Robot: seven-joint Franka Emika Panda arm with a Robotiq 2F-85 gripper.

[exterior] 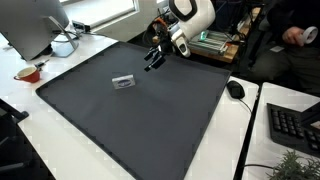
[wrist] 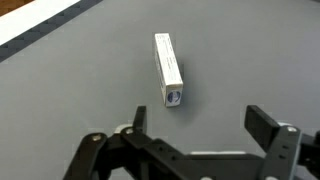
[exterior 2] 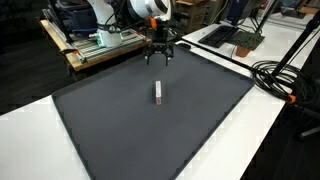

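A dark mat (exterior 2: 120, 130) covers most of the white surface (exterior 2: 25, 135), filling the foreground in both exterior views. Above the mat's far edge hangs the tool (exterior 2: 160, 58), its fingers spread wide and gripping nothing. A small white box (exterior 2: 158, 93) lies flat near the mat's centre, apart from the tool.

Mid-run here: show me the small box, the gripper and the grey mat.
small box (wrist: 168, 70): wrist view, middle of its long top face.
gripper (wrist: 198, 116): wrist view, midway between its fingertips, which stand wide apart.
grey mat (exterior: 150, 130): in an exterior view, a bare stretch near its middle.
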